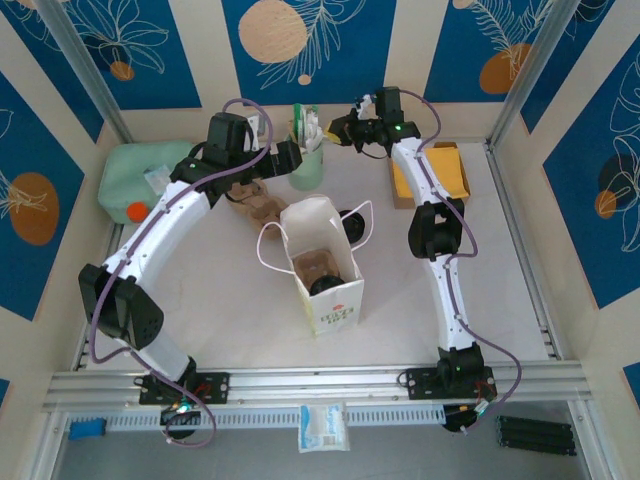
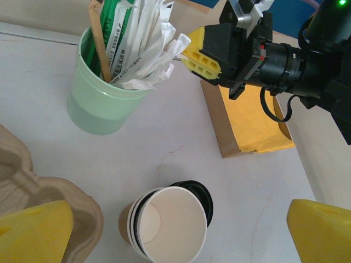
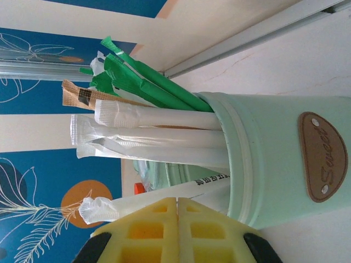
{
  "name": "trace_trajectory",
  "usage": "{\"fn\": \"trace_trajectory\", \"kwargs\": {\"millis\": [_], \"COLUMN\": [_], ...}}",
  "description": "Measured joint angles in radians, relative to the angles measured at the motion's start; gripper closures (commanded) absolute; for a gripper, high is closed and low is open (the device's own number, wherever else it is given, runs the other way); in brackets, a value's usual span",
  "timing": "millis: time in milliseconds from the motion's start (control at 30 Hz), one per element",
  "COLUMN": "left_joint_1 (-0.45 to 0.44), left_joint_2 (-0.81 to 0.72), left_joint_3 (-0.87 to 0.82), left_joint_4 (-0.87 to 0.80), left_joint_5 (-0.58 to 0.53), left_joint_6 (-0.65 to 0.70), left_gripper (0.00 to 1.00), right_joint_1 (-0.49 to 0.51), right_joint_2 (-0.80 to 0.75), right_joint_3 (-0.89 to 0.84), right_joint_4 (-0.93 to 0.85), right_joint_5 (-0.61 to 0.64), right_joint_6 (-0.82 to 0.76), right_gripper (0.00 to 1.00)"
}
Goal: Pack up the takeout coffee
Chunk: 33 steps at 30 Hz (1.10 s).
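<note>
Showing the takeout coffee, black lid up, already standing inside the white paper bag on the counter. The right tool is pinched shut at a wrapped straw in the mint cup. The left tool hovers fully open and empty. The straw seems not yet packed.

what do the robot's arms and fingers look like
The left arm and right arm have white links, black joints and looping purple cables. The fingers are yellow with a grid of square pockets. A green light glows on the right arm.
</note>
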Motion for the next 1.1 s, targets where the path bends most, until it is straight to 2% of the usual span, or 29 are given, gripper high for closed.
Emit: {"fn": "trace_trajectory", "kwargs": {"millis": [200, 667, 1100], "left_joint_1": [0.0, 0.0, 0.0], "left_joint_2": [0.0, 0.0, 0.0], "left_joint_3": [0.0, 0.016, 0.016], "left_joint_4": [0.0, 0.0, 0.0], "left_joint_5": [0.003, 0.018, 0.018], "left_joint_6": [0.0, 0.003, 0.004], "left_gripper": [0.0, 0.0, 0.0], "right_joint_1": [-0.008, -0.011, 0.002], "right_joint_2": [-0.021, -0.251, -0.237], "right_joint_3": [-0.014, -0.064, -0.066], "right_joint_4": [-0.027, -0.057, -0.075], "right_joint_5": [0.0, 0.0, 0.017], "right_joint_6": [-0.02, -0.077, -0.091], "right_gripper": [1.0, 1.0, 1.0]}}
